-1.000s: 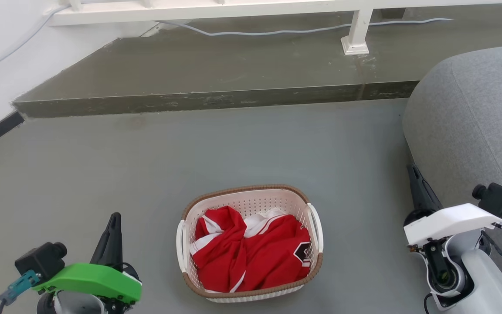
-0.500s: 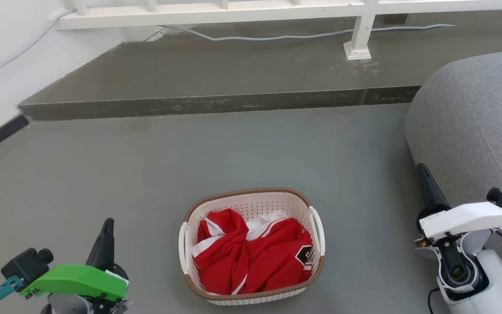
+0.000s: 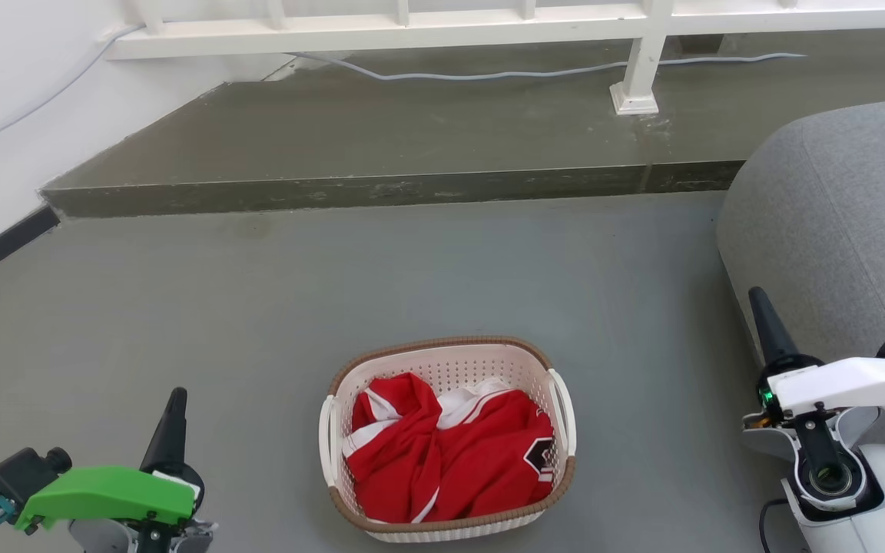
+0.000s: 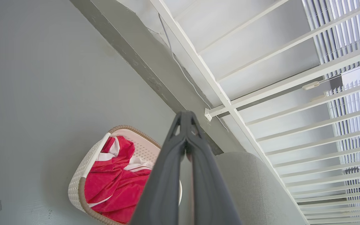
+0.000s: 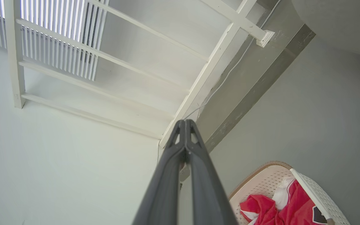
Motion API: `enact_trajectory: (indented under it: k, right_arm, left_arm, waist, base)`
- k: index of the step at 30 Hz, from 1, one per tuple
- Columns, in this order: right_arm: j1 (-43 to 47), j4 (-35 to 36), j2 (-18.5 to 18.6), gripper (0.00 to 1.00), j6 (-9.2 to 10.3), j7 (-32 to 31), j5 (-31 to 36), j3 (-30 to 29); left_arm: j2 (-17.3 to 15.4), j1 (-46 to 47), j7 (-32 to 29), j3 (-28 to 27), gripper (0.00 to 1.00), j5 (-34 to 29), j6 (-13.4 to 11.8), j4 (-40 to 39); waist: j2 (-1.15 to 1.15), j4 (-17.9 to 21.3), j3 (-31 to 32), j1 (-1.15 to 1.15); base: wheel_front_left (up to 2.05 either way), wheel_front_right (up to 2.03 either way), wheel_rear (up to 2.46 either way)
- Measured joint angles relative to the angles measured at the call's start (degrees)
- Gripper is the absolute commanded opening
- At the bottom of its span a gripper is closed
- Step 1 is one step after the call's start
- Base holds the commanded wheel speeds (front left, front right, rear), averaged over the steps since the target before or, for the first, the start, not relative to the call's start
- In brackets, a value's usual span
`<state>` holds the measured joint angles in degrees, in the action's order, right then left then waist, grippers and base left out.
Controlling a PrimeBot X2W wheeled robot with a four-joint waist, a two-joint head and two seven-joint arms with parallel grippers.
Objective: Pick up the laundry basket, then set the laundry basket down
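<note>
Laundry basket [image 3: 446, 362]: on grey floor [image 3: 412, 269], holding red garment [image 3: 442, 461]. Long axis runs across in front of the robot, one white handle [image 3: 565, 407] per side. Left gripper [image 3: 175, 399] and right gripper [image 3: 764, 315] flank it, well apart, fingers pressed together, holding nothing.

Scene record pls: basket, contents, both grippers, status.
basket: laundry basket upright on the floor, between the two grippers
contents: red and white garment, crumpled inside
left gripper: shut, empty, apart from the basket
right gripper: shut, empty, apart from the basket, near grey upholstered furniture
status: basket not grasped
</note>
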<state>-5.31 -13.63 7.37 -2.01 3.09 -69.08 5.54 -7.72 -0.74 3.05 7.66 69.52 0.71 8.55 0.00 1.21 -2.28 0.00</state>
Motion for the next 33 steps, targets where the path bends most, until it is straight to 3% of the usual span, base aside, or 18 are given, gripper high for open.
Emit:
enact_trajectory:
  k: [33]
  right_arm:
    - [0.22, -1.62, -2.24, 0.00, -4.05, -5.93, -23.36, -8.80]
  left_arm:
    - [1.57, 2.57, -4.53, -5.98, 0.00, 24.29, 5.12, 5.28]
  waist:
    - [0.00, -1.11, 1.93, 0.00]
  base:
    - [0.00, 0.00, 0.00]
